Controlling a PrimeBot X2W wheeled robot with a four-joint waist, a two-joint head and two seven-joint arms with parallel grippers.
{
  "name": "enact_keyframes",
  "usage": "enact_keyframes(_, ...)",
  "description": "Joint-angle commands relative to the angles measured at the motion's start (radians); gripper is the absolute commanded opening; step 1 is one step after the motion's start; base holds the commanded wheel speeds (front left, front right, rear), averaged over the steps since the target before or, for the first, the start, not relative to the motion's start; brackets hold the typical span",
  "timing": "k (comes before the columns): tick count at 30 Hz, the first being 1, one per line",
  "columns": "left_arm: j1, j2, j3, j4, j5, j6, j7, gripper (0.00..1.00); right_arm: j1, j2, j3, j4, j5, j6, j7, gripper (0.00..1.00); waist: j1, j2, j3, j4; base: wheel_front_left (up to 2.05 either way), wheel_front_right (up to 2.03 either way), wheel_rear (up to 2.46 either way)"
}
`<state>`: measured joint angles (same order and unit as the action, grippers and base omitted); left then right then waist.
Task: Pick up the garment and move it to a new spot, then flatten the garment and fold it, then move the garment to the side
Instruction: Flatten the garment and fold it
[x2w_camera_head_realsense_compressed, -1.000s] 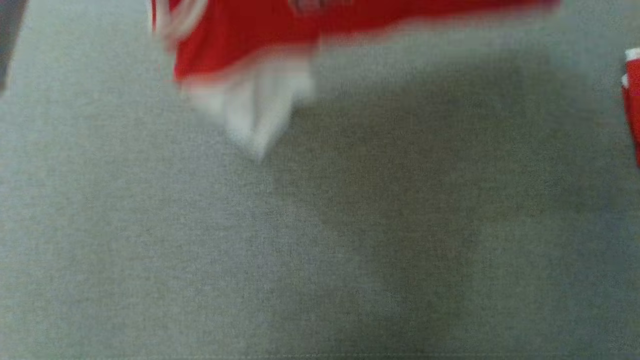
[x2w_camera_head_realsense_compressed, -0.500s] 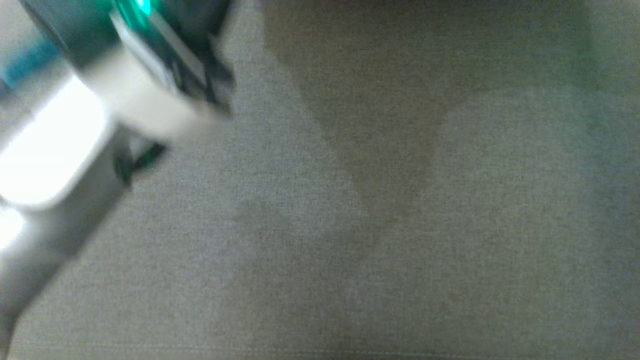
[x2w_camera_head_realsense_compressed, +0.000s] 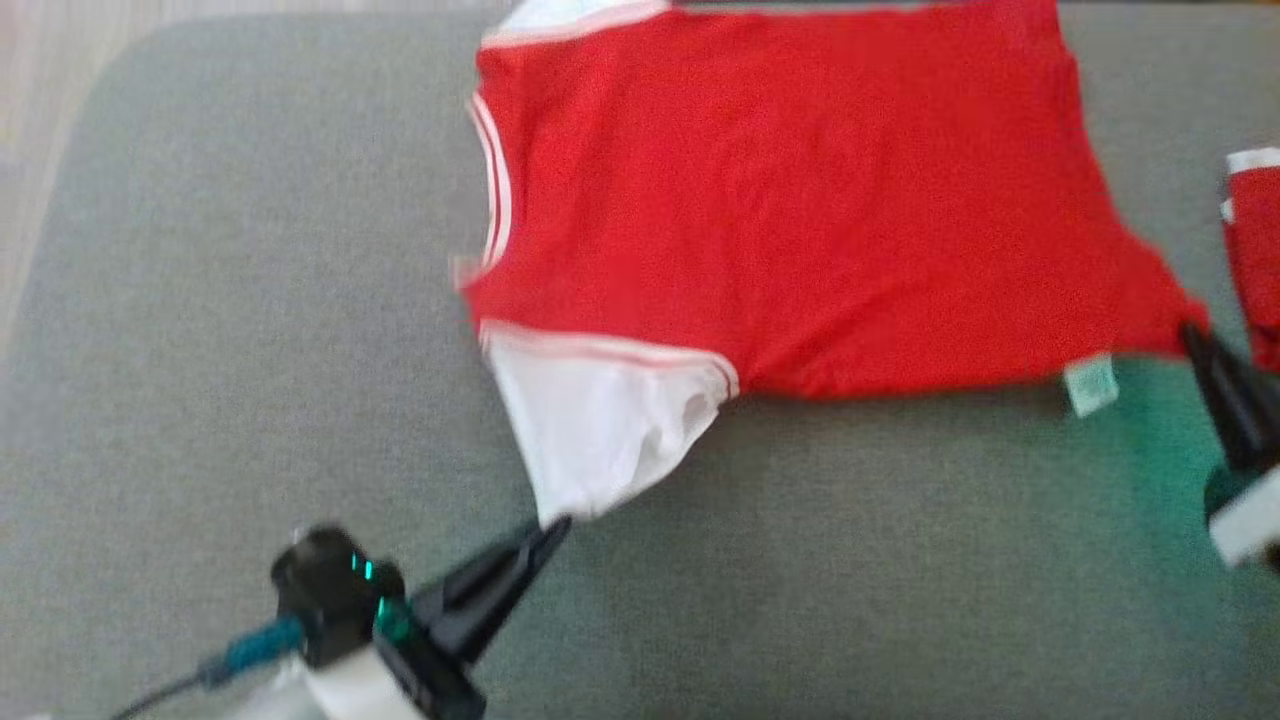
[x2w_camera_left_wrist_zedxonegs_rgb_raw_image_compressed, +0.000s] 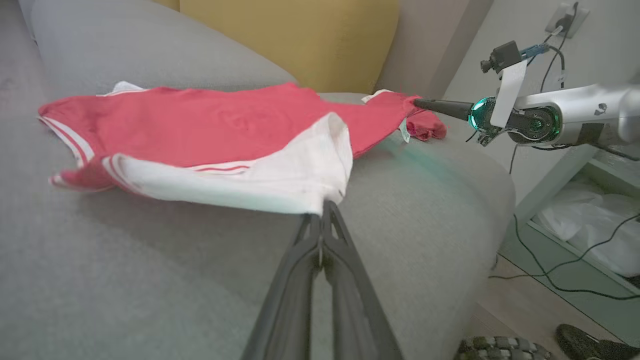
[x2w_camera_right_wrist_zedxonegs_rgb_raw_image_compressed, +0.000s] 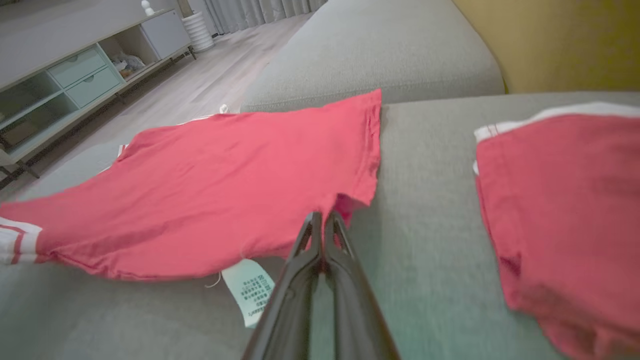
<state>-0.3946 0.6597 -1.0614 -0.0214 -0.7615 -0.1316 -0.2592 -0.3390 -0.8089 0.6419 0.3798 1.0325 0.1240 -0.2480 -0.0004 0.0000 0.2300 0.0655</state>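
Note:
A red T-shirt (x2w_camera_head_realsense_compressed: 780, 220) with white sleeves lies spread on the grey sofa seat (x2w_camera_head_realsense_compressed: 200, 300). My left gripper (x2w_camera_head_realsense_compressed: 556, 527) is shut on the tip of the near white sleeve (x2w_camera_head_realsense_compressed: 590, 430), and the left wrist view shows the cloth pinched at its tips (x2w_camera_left_wrist_zedxonegs_rgb_raw_image_compressed: 324, 207). My right gripper (x2w_camera_head_realsense_compressed: 1192, 335) is shut on the shirt's near hem corner, seen up close in the right wrist view (x2w_camera_right_wrist_zedxonegs_rgb_raw_image_compressed: 322, 217). A pale care label (x2w_camera_right_wrist_zedxonegs_rgb_raw_image_compressed: 248, 289) hangs from the hem beside it. The shirt (x2w_camera_right_wrist_zedxonegs_rgb_raw_image_compressed: 225, 190) looks mostly flat, with its far sleeve partly hidden.
A second red garment (x2w_camera_head_realsense_compressed: 1255, 250) lies at the right edge of the seat, close to my right gripper. A yellow cushion (x2w_camera_left_wrist_zedxonegs_rgb_raw_image_compressed: 300, 40) leans at the sofa's back. Beyond the sofa are a wooden floor, a low cabinet (x2w_camera_right_wrist_zedxonegs_rgb_raw_image_compressed: 75, 75), cables and shoes (x2w_camera_left_wrist_zedxonegs_rgb_raw_image_compressed: 500, 347).
The head camera swung and blurred, so the whole picture shifted. The shirt, earlier at the top edge, now shows spread across the upper middle with both grippers at its near edge.

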Motion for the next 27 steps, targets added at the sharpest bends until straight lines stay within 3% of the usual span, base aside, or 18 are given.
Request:
enact_keyframes(1, 0.014, 0.052, 0.054, -0.050, 0.002, 0.006, -0.003, 0.00, 0.086, -0.042, -0.034, -0.042, -0.004, 0.007, -0.014, 0.00, 0.0004, 0.0000, -0.034, -0.010, 0.00, 0.00, 0.00)
enact_keyframes(6, 0.086, 0.110, 0.076, -0.131, -0.018, 0.010, -0.003, 0.00, 0.256, -0.056, -0.128, -0.132, -0.018, 0.007, -0.014, 0.00, 0.0004, 0.0000, -0.041, -0.011, 0.00, 0.00, 0.00)
enact_keyframes(10, 0.033, 0.128, 0.132, -0.159, -0.023, 0.010, -0.003, 0.00, 0.285, -0.046, -0.177, -0.165, -0.019, 0.007, -0.010, 0.00, 0.0004, 0.0000, -0.018, -0.012, 0.00, 0.00, 0.00)
enact_keyframes(21, -0.322, 0.059, 0.174, -0.027, 0.038, 0.002, 0.025, 0.00, 0.031, 0.019, -0.204, -0.137, -0.032, 0.007, 0.074, 0.00, 0.0004, 0.0000, 0.115, -0.040, 0.00, 0.00, 0.00)
enact_keyframes(27, -0.551, 0.037, 0.113, 0.080, 0.056, 0.001, 0.017, 0.00, -0.147, 0.040, -0.175, -0.074, -0.053, 0.007, 0.101, 0.00, 0.0004, 0.0000, 0.191, -0.044, 0.00, 0.00, 0.00)
